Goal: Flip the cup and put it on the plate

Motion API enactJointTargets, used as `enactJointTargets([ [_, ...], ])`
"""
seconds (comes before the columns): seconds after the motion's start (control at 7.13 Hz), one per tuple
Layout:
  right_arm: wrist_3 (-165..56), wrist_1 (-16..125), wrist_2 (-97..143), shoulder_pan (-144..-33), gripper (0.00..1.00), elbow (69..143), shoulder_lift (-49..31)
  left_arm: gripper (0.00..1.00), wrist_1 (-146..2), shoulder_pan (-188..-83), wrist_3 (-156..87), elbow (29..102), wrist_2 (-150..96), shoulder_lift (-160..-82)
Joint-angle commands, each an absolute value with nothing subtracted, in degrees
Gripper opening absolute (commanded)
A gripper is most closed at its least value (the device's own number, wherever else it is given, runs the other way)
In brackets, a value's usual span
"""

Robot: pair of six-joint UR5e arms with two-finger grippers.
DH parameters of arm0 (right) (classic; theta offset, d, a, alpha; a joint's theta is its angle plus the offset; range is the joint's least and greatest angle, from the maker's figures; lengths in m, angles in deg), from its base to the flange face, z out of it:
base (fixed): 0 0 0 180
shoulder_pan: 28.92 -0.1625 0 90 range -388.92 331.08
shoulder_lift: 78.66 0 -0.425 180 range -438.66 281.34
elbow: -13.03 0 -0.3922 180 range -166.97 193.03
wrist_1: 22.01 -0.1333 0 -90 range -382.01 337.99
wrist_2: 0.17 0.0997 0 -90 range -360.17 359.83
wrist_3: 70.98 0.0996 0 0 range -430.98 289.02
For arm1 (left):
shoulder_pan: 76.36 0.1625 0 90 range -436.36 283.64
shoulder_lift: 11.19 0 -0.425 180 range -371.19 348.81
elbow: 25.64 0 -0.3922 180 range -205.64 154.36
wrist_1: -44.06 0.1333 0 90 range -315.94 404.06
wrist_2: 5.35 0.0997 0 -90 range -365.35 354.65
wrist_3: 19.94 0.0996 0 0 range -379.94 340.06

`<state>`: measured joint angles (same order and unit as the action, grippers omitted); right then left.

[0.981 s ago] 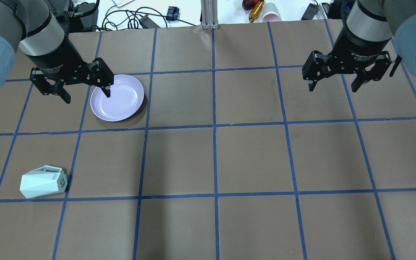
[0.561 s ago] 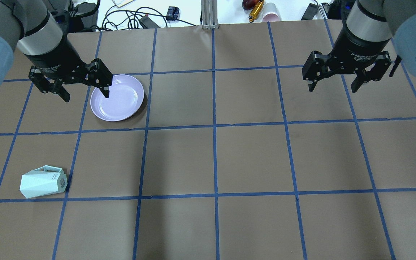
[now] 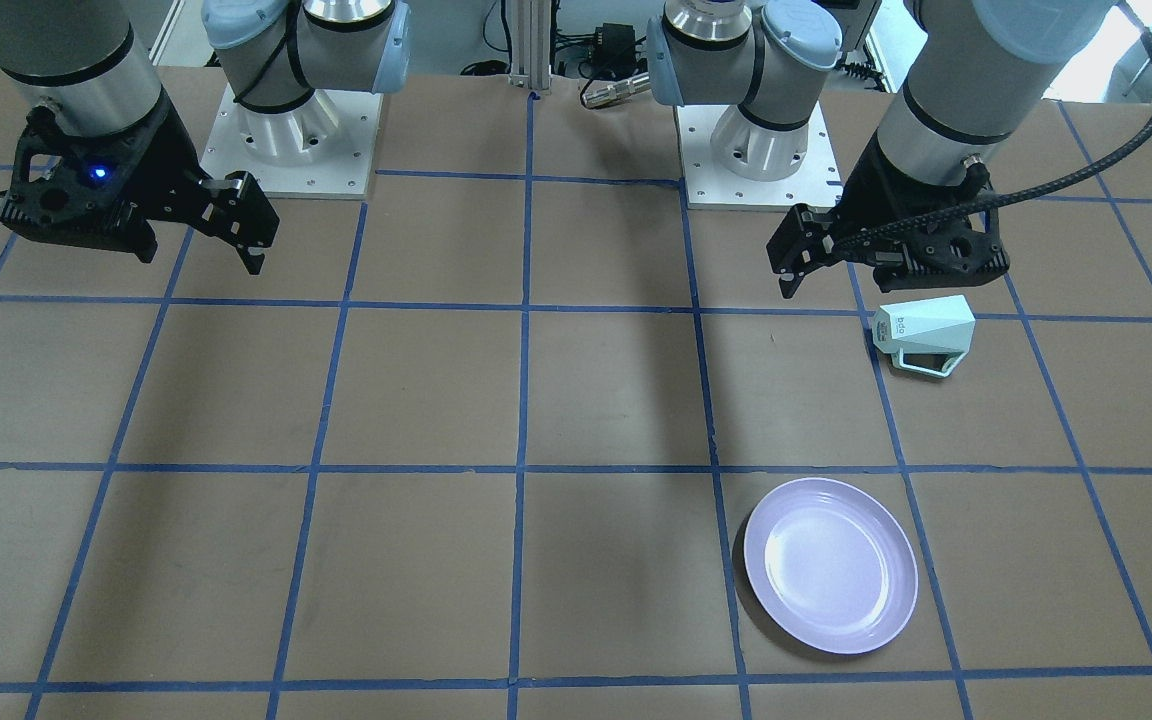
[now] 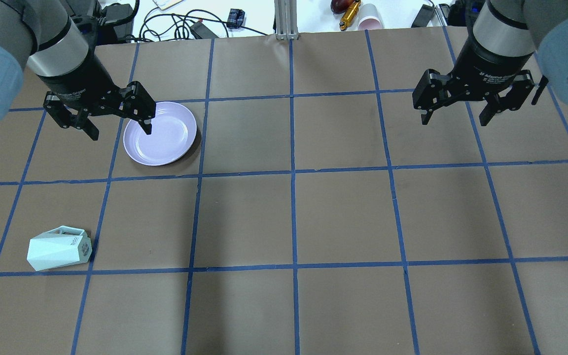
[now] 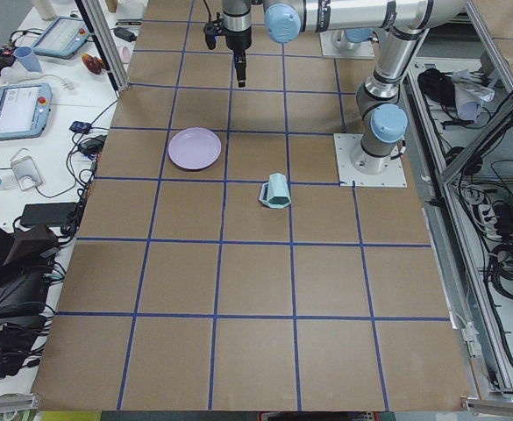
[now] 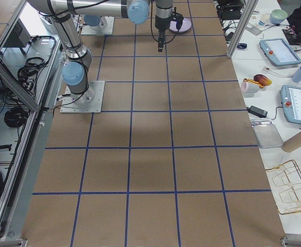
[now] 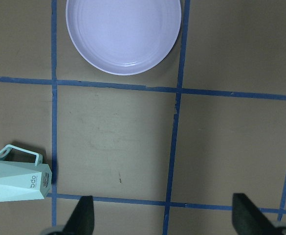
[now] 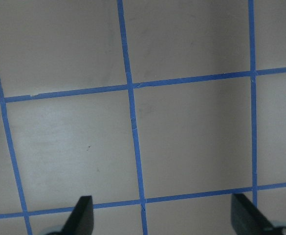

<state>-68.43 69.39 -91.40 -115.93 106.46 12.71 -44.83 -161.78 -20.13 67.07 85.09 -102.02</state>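
Note:
The mint-green cup [image 4: 58, 248] lies on its side near the table's front left, its lettered base toward the right and its handle toward the back. It also shows in the front view [image 3: 924, 333] and at the left wrist view's lower left [image 7: 15, 176]. The lavender plate [image 4: 170, 143] sits bare at the back left, seen also from the left wrist [image 7: 123, 34]. My left gripper [image 4: 120, 132] is open and empty, held high over bare table in front of the plate, apart from the cup. My right gripper [image 4: 454, 121] is open and empty, high at the back right.
Brown paper with a blue tape grid covers the table. Cables [image 4: 175, 24], a pink paper cup [image 4: 370, 19] and an aluminium post [image 4: 286, 19] lie beyond the far edge. The arms' bases [image 3: 286, 130] stand at the robot's side.
The left gripper has barely moved. The cup, plate and right arm have not moved.

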Motion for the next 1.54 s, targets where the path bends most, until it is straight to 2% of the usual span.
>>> enactJointTargets([
  [0.0,-68.4,69.4,-91.4,-115.9,1.0,106.5,12.7,1.0,-44.4,-160.6,-20.0,67.0,84.8,-102.4],
  [0.84,-68.4,69.4,-91.5,-115.9,1.0,106.5,12.7,1.0,-45.2,-137.8,-6.0,67.3,83.0,-102.4],
  [1.4,-68.4,69.4,-91.5,-115.9,1.0,106.5,12.7,1.0,-45.2,-121.0,13.0,70.9,76.9,-107.0],
])
